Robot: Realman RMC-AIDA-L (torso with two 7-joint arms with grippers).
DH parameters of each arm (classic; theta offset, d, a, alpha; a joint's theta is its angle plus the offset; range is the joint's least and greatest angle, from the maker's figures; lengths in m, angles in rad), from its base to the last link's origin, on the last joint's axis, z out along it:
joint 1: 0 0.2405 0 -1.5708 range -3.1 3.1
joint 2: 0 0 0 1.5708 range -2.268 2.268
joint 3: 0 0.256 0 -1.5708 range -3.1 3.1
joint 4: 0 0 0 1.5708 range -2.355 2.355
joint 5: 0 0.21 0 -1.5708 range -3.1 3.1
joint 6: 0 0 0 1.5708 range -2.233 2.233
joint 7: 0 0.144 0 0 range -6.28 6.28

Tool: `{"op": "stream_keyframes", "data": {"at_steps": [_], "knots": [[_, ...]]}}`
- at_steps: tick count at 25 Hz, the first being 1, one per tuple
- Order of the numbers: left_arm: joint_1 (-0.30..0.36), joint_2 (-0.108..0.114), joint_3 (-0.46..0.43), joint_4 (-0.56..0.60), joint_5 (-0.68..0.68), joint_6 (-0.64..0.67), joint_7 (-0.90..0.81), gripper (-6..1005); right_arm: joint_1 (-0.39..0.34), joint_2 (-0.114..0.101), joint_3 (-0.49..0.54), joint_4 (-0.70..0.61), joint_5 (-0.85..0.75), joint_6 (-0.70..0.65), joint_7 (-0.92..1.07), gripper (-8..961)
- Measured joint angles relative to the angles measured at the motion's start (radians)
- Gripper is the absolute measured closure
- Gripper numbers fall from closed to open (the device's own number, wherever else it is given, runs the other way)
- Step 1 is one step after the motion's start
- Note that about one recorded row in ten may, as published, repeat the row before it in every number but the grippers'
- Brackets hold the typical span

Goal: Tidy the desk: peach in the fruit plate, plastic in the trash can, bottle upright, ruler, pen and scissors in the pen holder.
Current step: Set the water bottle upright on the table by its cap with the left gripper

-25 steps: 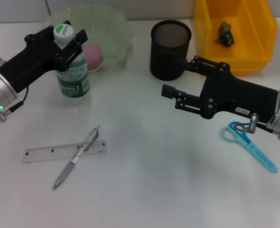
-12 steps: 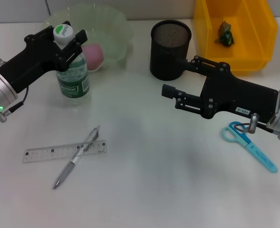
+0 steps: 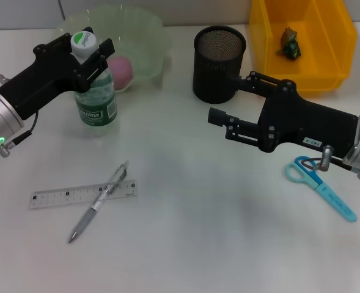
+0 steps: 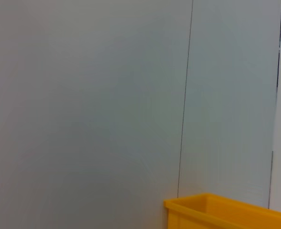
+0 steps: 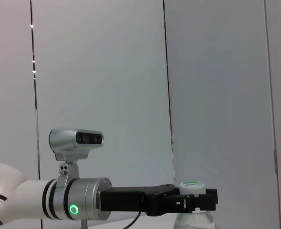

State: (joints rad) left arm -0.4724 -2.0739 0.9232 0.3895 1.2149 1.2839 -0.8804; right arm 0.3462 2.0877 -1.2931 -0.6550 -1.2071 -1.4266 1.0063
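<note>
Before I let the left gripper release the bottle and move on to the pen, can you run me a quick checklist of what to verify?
1. Bottle upright on the table: ok; it stands on its base with the white cap up.
2. Left gripper on the bottle neck: ok; its fingers sit on either side just under the cap.
3. Peach in the fruit plate: ok.
4. Plastic in the trash can: ok.
5. Pen reachable: ok, but it lies across the ruler.
6. Right gripper out of the way: ok; open, hovering beside the pen holder, scissors untouched.
</note>
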Motion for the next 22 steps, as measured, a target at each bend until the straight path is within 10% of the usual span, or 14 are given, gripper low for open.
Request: {"op": "stream_keyframes", "data": {"at_steps": [16, 18, 22], "knots": [[-0.001, 0.0, 0.0, 0.005, -0.007, 0.002, 0.016, 448, 0.01, 0.0, 0.003, 0.0, 0.0, 0.005, 0.0, 248], [-0.001, 0.0, 0.0, 0.005, -0.007, 0.004, 0.022, 243, 0.011, 0.0, 0.002, 0.0, 0.0, 0.006, 0.0, 248], [0.0, 0.0, -0.004, 0.004, -0.008, 0.026, 0.024, 217, 0.012, 0.0, 0.004, 0.0, 0.0, 0.008, 0.0, 248]]}}
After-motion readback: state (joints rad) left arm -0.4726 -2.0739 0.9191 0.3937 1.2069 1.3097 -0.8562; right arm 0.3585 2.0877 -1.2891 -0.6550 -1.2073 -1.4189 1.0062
